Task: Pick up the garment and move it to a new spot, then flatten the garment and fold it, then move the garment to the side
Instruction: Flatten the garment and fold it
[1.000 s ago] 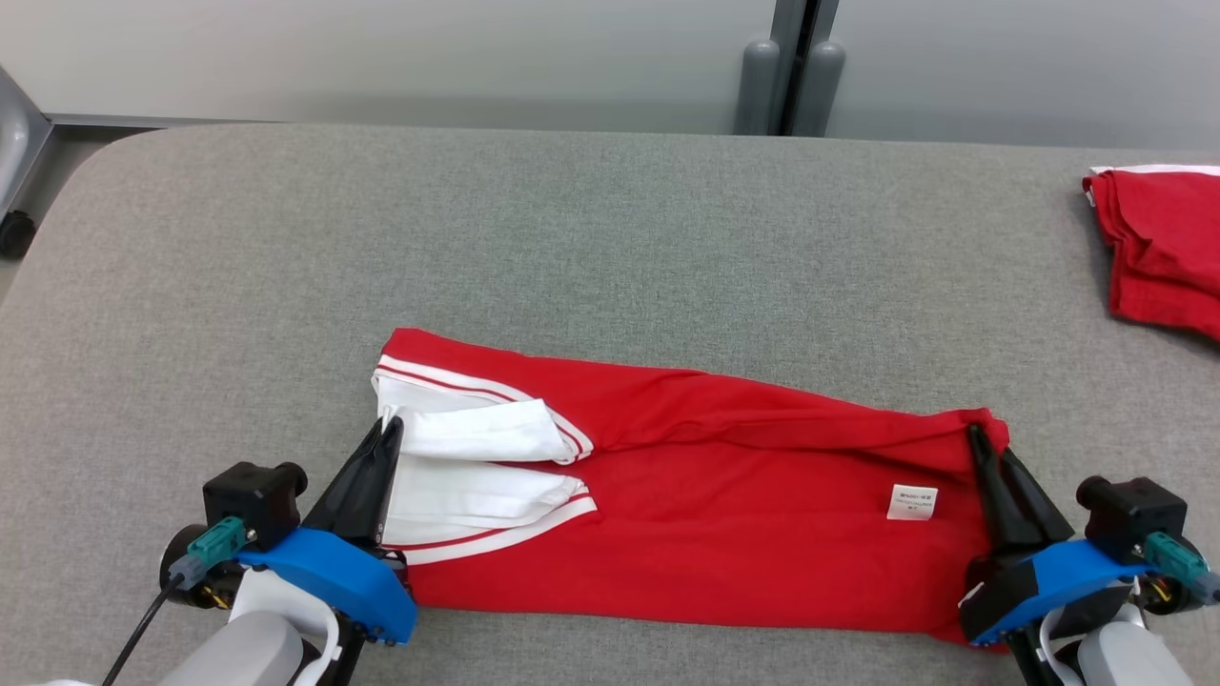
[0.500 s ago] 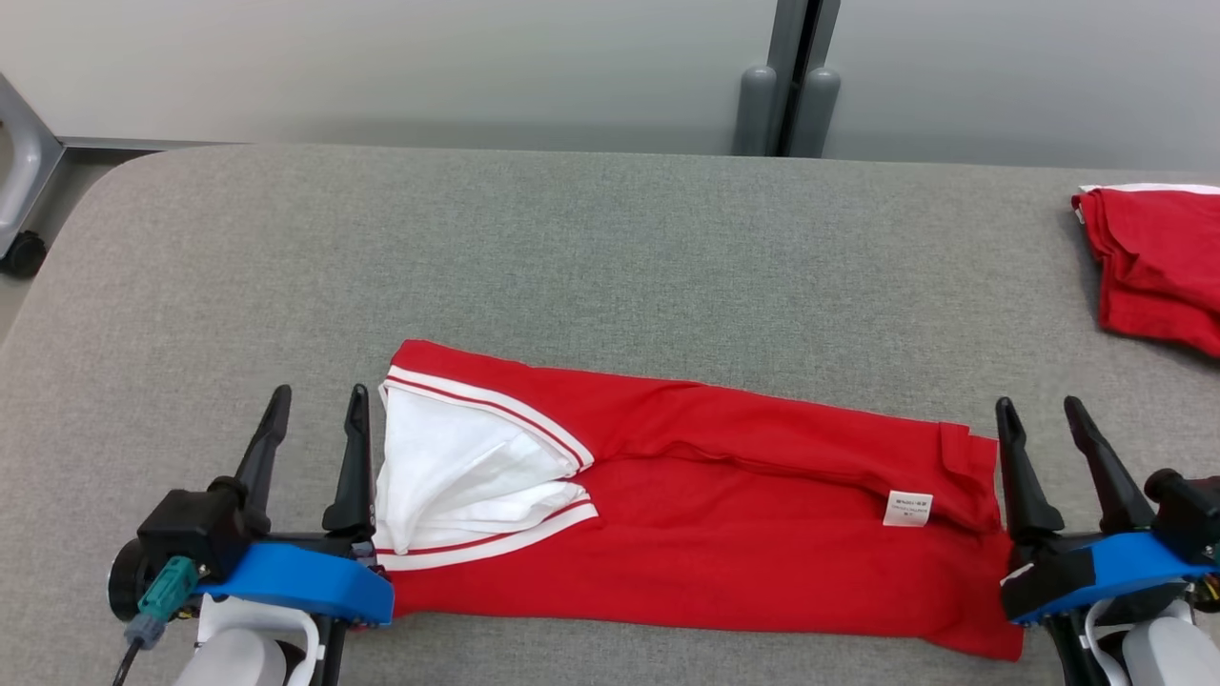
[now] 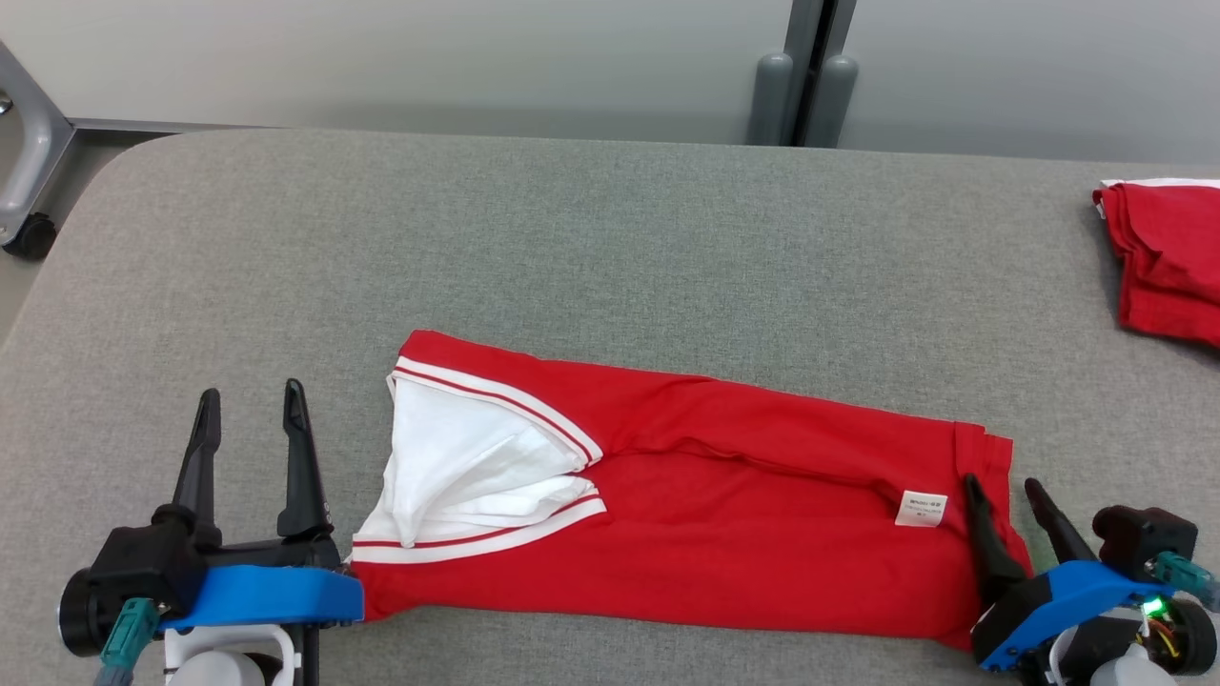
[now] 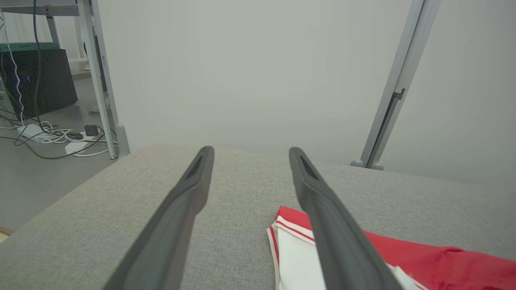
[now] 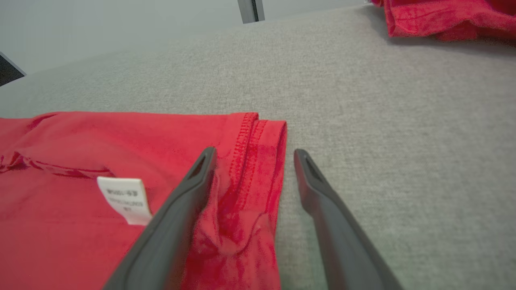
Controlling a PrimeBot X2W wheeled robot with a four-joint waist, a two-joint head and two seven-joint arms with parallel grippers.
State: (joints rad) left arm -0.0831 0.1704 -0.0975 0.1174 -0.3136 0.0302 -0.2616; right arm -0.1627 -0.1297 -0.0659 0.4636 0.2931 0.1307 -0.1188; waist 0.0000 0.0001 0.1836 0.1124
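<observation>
— Still pinched at both ends, red fabric garment with white striped end [image 3: 724, 514]?
— No more. Let go just now. Left gripper [image 3: 250, 391] spread wide beside the white end, right gripper [image 3: 1001, 482] spread wide astride the hem, holding nothing. Lying folded lengthwise near front of grey padded table [image 3: 610, 238]. Ready for next fold, probably.

Second red cloth [image 3: 1168, 257] at grey table [image 3: 610, 238] right edge.

Left gripper [image 3: 251, 389] raised and right gripper [image 3: 1001, 480] low — both with fingers [image 3: 298, 457] spread wide, pointing forward.
</observation>
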